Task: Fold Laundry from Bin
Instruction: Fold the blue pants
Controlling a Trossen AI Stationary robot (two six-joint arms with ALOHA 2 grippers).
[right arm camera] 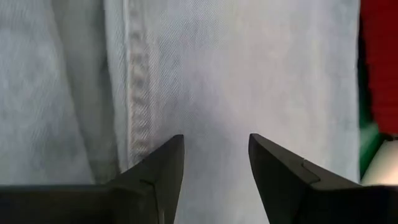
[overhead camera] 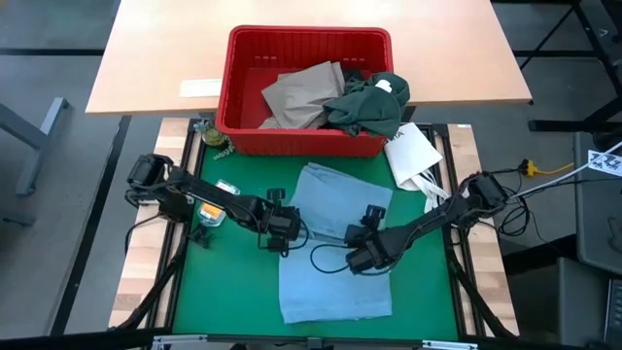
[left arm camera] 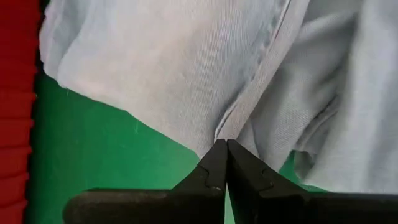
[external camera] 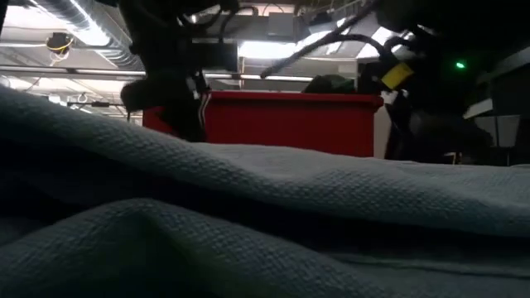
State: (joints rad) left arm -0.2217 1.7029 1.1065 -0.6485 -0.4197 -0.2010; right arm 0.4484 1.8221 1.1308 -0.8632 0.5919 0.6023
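Now light blue garment rumpled on mat; left end effector pinching its edge, right end effector spread

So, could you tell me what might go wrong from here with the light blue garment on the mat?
1. The left gripper is shut on only a thin seam edge of the light blue garment; a pull may slip it free.
2. The right gripper is open above the cloth, holding nothing, so a lift now would be one-sided and bunch the fabric.
3. The garment's far end lies close to the bin, where it might snag.
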